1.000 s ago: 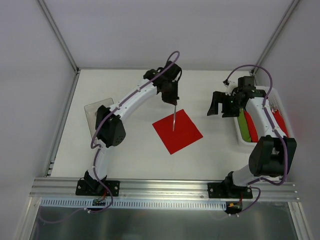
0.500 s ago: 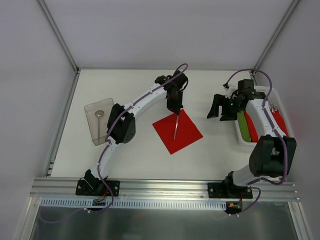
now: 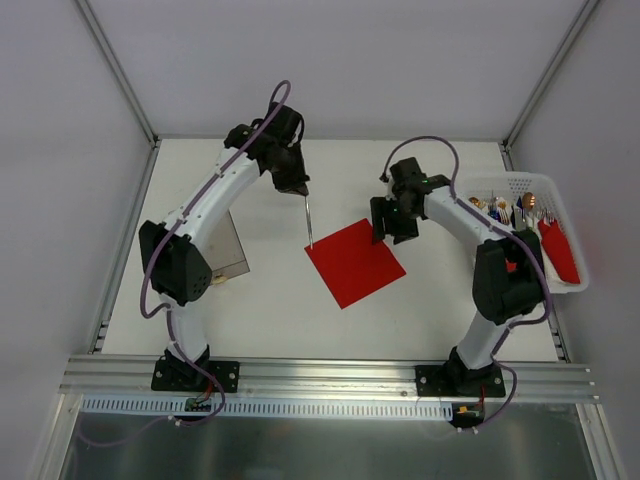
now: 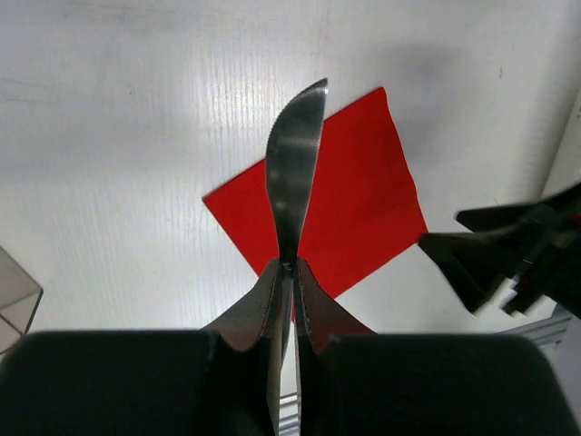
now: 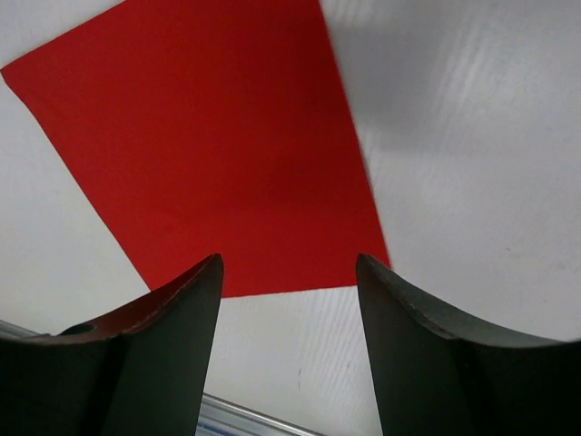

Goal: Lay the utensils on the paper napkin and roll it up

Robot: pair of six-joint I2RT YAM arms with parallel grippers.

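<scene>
My left gripper (image 3: 298, 188) is shut on the handle of a silver knife (image 3: 308, 222), one of the utensils. The blade (image 4: 295, 168) hangs down above the table, beside the left corner of the red paper napkin (image 3: 355, 263). In the left wrist view the left gripper (image 4: 290, 266) pinches the knife over the napkin (image 4: 363, 204). My right gripper (image 3: 388, 230) hovers open at the napkin's far right edge. In the right wrist view the right gripper (image 5: 289, 265) holds nothing, and the napkin (image 5: 209, 154) lies flat just past the fingertips. Spoons are visible in the white basket.
A white basket (image 3: 512, 178) stands at the right edge with rolled bundles and a red roll (image 3: 560, 252) in it. A clear plastic container (image 3: 232, 248) sits at the left, partly behind the left arm. An aluminium rail (image 3: 330, 375) runs along the near edge.
The left arm swung left and back, carrying the knife from over the napkin to its left corner. The right arm moved left from the basket to the napkin, its jaws narrowing.
</scene>
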